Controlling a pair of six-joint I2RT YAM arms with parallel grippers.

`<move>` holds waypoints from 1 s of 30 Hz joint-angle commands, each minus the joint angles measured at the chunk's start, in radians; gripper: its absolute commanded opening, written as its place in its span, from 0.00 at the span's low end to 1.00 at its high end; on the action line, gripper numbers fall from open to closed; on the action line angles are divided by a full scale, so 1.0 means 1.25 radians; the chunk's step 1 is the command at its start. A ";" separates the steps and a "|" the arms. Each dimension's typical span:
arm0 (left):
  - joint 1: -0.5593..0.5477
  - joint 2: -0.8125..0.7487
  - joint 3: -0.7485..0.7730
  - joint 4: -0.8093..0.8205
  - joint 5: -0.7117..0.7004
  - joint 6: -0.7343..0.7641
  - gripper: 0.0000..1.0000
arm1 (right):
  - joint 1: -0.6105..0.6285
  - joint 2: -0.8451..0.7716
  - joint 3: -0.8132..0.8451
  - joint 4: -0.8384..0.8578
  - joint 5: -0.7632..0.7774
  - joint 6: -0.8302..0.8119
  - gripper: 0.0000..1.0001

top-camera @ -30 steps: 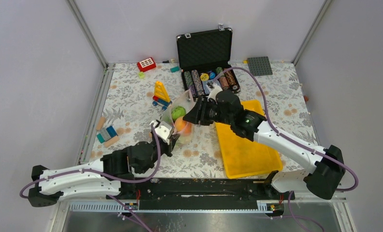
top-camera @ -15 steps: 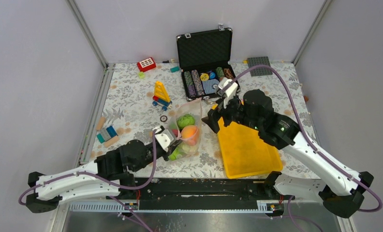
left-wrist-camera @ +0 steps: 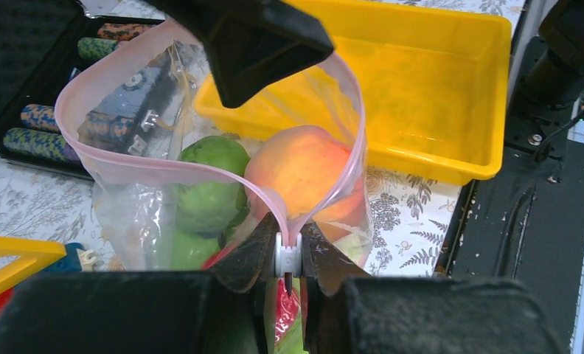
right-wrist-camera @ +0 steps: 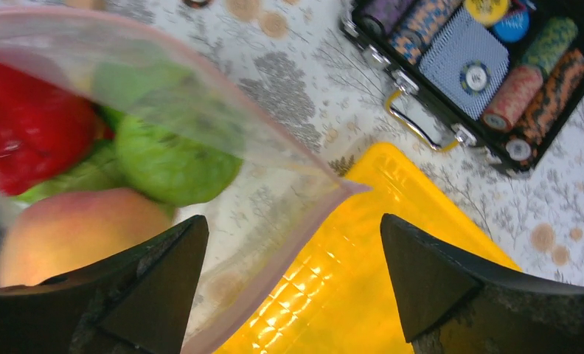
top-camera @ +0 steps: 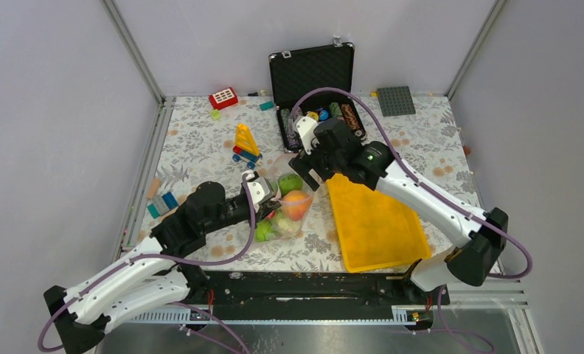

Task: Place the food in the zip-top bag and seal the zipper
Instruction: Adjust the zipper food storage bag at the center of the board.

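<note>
The zip-top bag (top-camera: pixel 285 212) is found held upright over the patterned bench (top-camera: pixel 200 147), just beside the left edge of the yellow tray (top-camera: pixel 374 221) and between the two claws.

Food is seen inside the bag. An orange-pink peach (top-camera: pixel 296 203) lies toward the tray side. A green round fruit (top-camera: pixel 290 183) lies beside it, toward the far end of the bag. A red piece (right-wrist-camera: pixel 31 125) is visible through the plastic in the right wrist view. A further green piece (top-camera: pixel 263 232) is noted at the near end of the bag.

The left claw (left-wrist-camera: pixel 287 259) is closed on the zipper (left-wrist-camera: pixel 200 171) at the bag's near end, where the two sides of the pinkish strip are pinched together between the fingertips. Beyond that point the strip is parted into a wide loop, and the mouth is recorded as unsealed.

The right claw (right-wrist-camera: pixel 296 274) is held at the far end of the mouth with its jaws spread wide. A corner of the bag reaches into the gap between its fingers. Contact with the plastic cannot be confirmed from either wrist view.

The open poker-chip case (top-camera: pixel 315 81) is seen on the bench beyond the bag and the tray.
</note>
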 commanded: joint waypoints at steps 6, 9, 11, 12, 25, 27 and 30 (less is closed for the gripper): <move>0.056 -0.007 0.032 0.037 0.171 0.009 0.00 | -0.111 0.092 0.061 -0.017 0.140 0.148 0.80; 0.065 -0.024 0.027 0.044 0.128 0.005 0.00 | -0.143 0.082 0.049 -0.042 0.170 0.229 0.59; 0.074 -0.033 0.012 0.074 0.072 -0.010 0.00 | -0.154 0.058 0.026 -0.061 0.201 0.254 0.48; 0.079 -0.035 0.001 0.099 0.028 -0.022 0.00 | -0.157 0.042 0.012 -0.071 0.217 0.265 0.44; 0.214 0.051 0.017 0.186 0.158 0.013 0.00 | -0.162 -0.174 -0.135 -0.171 0.173 0.231 0.32; 0.214 0.079 0.047 0.132 0.231 0.065 0.00 | -0.162 -0.202 -0.164 -0.153 0.086 0.163 0.35; 0.214 0.116 0.090 0.042 0.318 0.169 0.00 | -0.162 -0.240 -0.201 -0.111 0.006 0.041 0.45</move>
